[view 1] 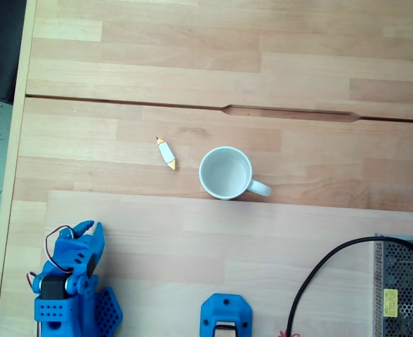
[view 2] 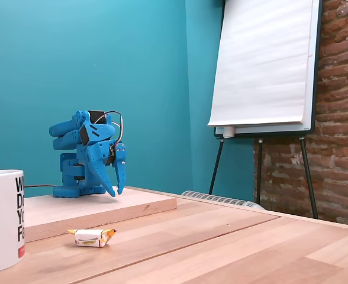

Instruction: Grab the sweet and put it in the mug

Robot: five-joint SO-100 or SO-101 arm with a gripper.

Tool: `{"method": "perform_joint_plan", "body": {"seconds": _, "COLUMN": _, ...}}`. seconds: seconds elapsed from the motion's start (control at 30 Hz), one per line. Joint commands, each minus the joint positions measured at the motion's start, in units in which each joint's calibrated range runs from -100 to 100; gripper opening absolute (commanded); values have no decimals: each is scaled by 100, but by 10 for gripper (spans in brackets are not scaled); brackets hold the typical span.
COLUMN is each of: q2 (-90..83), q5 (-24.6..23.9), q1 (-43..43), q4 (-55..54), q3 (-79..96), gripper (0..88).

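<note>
The sweet (view 1: 166,153) is a small white wrapped candy with yellow twisted ends, lying on the wooden table just left of the mug (view 1: 225,173) in the top-down fixed view. In the low fixed view the sweet (view 2: 92,237) lies right of the mug (view 2: 2,219). The mug is white, upright and empty, its handle pointing lower right in the top-down view. My blue gripper (view 1: 87,227) is folded back on the raised board, well away from both. Its fingertips (view 2: 117,193) point down, the jaws look shut and hold nothing.
The arm's blue base (view 1: 108,317) sits at the near edge of the raised board (view 1: 263,239). A metal mesh box (view 1: 403,288) with a black cable (view 1: 319,274) is at the lower right. A flip chart easel (view 2: 263,71) stands beyond the table.
</note>
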Motion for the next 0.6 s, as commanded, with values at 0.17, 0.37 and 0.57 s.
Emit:
{"method": "perform_joint_plan", "body": {"seconds": 0.17, "q2": -40, "q5": -5, "q1": -76, "q4": -11, "q3": 90, "gripper": 32}}
{"method": "perform_joint_plan", "body": {"seconds": 0.37, "q2": -14, "q5": 34, "q1": -120, "q4": -3, "q3": 90, "gripper": 32}}
{"method": "perform_joint_plan", "body": {"seconds": 0.57, "q2": 3, "q5": 44, "q1": -120, "q4": -3, "q3": 90, "gripper": 32}}
